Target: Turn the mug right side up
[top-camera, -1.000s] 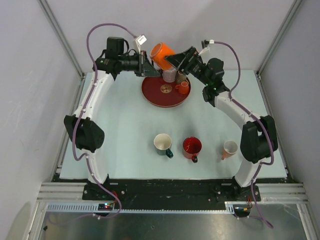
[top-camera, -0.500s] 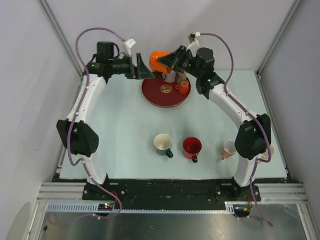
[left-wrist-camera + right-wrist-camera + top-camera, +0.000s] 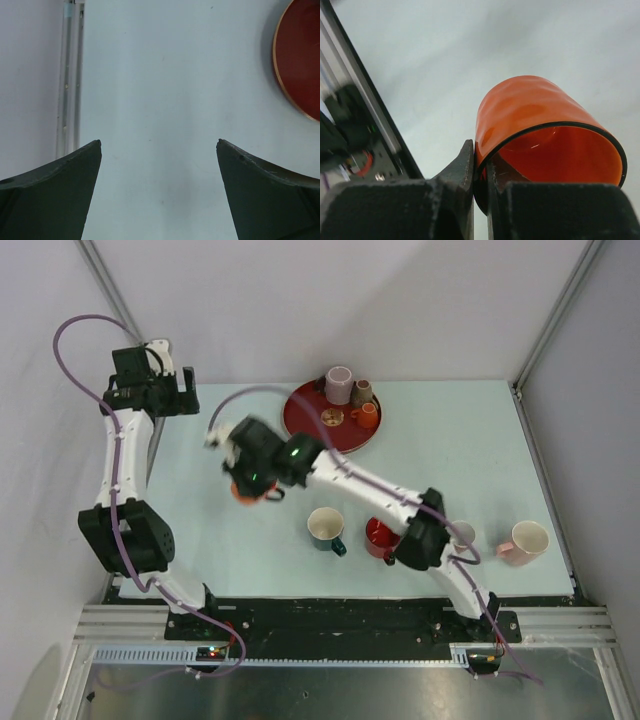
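Bench (image 3: 200, 540): pale blue, takes up most of the top view.

R arm (image 3: 360, 490) reaches from its near-right base diagonally across to the left-middle of the bench. L arm (image 3: 118, 455) stands along the left edge, its wrist at the far-left corner.

Red tray (image 3: 305, 428): round, far-centre of the bench, well apart from both tools.

Orange mug (image 3: 530, 115): in the R tool (image 3: 481, 165), over the left-middle of the bench, left of the near row of mugs. The tool is clamped on the mug's wall at the rim, one finger outside and one inside. From the wrist cam the mouth faces sideways toward the lens. From above, the mug is mostly hidden under the wrist (only orange bits show), so can't tell if it touches the bench.

L tool (image 3: 158, 145): fingers spread wide, nothing btwn them, only bare bench below and the tray's edge at right.

Near row, all mouth-up: cream mug w/ teal handle (image 3: 326, 527), red mug (image 3: 383, 533) just right of it, pink mug (image 3: 527, 540) at the right edge.

On the tray: mauve mug (image 3: 338, 385), brown cup (image 3: 362, 391), small orange cup (image 3: 366, 416).
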Tool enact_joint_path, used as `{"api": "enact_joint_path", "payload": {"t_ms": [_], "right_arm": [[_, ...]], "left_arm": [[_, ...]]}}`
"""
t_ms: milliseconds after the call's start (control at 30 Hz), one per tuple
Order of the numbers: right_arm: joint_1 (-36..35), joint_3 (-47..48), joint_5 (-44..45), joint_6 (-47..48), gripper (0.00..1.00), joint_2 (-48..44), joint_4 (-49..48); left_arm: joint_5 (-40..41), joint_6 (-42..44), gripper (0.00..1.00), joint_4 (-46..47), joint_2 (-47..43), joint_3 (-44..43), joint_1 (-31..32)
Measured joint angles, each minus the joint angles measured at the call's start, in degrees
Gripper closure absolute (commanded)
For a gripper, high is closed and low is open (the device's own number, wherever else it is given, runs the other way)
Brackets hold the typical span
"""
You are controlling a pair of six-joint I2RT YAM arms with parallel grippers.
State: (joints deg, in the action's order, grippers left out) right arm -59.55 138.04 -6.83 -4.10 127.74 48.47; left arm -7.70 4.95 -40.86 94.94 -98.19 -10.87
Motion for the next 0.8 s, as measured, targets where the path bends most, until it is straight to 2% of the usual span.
{"api": "enact_joint_path", "payload": {"t_ms": [133, 267, 800], "right_arm": [[-6.8, 0.0, 2.6, 5.5, 1.0, 6.4, 8.9], [-8.9, 0.0, 4.3, 8.4, 1.0, 10.6, 13.6], [-9.6, 3.5, 4.6, 6.7, 1.0, 14.6, 16.0]], "left_arm": [[2.3, 1.6, 0.0, -0.4, 0.0, 1.0, 0.0], [2.9, 2.0, 0.0, -0.4, 0.0, 1.0, 0.0], [3.0, 2.7, 0.0, -0.4, 0.0, 1.4, 0.2]]}}
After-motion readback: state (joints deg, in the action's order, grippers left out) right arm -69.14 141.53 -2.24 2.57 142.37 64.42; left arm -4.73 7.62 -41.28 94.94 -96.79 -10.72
